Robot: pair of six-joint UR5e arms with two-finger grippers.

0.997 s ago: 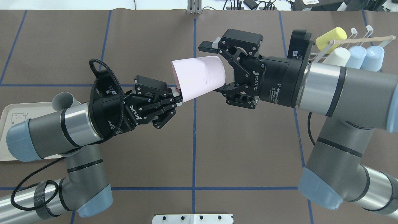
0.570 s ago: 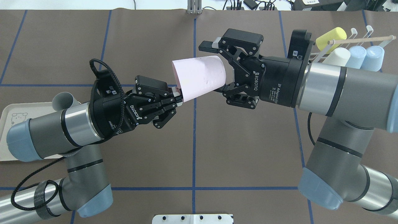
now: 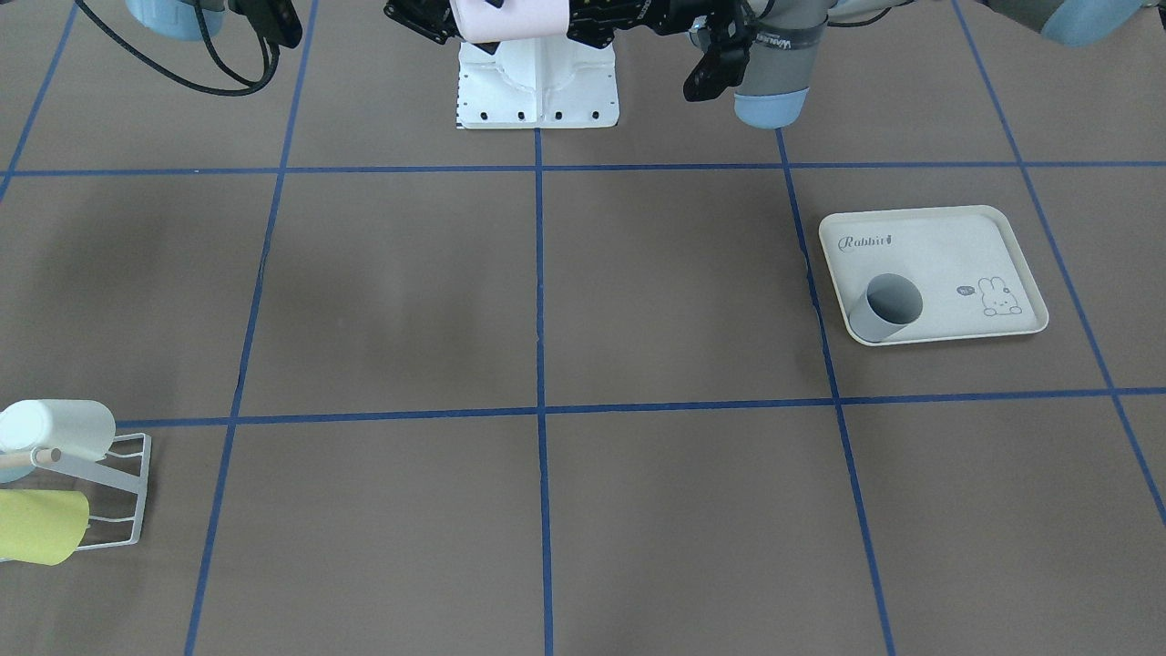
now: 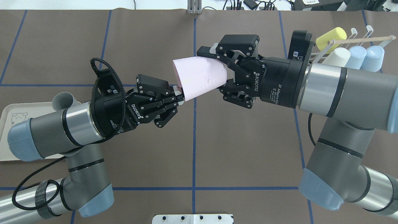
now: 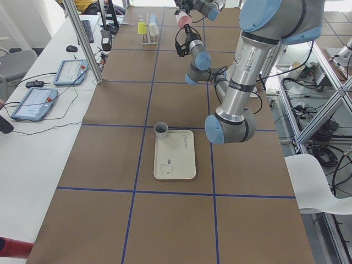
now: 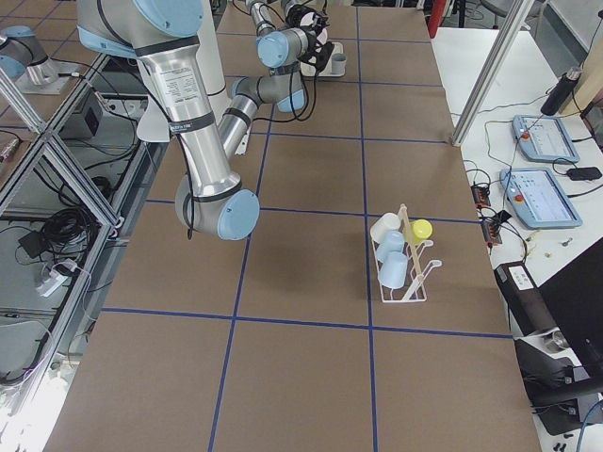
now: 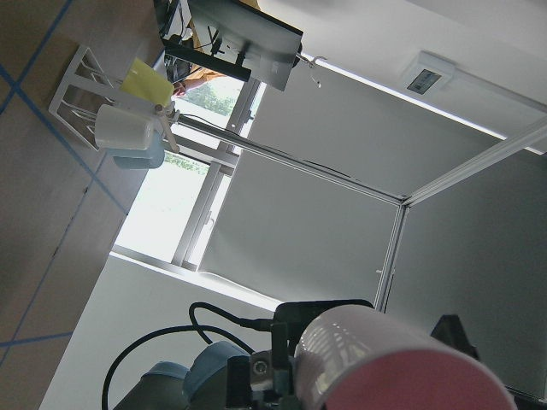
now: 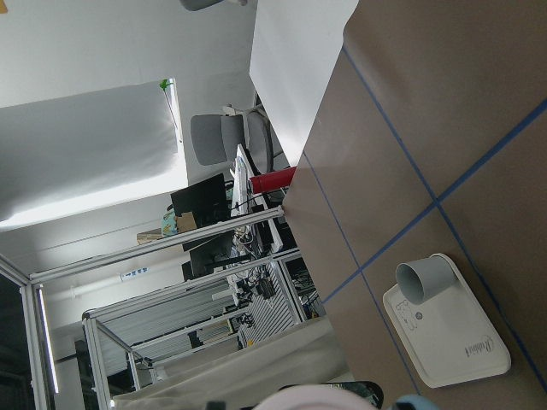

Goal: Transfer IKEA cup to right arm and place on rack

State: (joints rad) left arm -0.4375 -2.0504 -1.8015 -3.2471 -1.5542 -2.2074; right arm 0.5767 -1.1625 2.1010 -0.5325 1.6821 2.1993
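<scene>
The pink cup [image 4: 200, 77] is hanging in mid-air over the middle of the table [image 4: 248, 140], lying on its side with its mouth turned toward the left arm. The left gripper [image 4: 178, 95] is pinching the rim. The right gripper [image 4: 214, 70] is still closing around the closed end, its upper finger nearing the cup's side (the lower finger is mostly hidden under the cup, so I am judging its place, not seeing it).

The handover is the step in hand. To do it well, the left fingers should be spreading only once the right hold is sure, then backing straight out along the cup's length so nothing drags the rim.

The rack [image 4: 363, 39] is standing near the table's far right edge. A yellow cup [image 4: 331, 37], a white cup [image 4: 337, 57] and two blue cups [image 4: 357, 56] are crowding its prongs, and I cannot tell which prong is free. The tray [image 4: 6, 140] and grey cup [image 4: 63, 101] are sitting well apart on the left, leaving open room between.
</scene>
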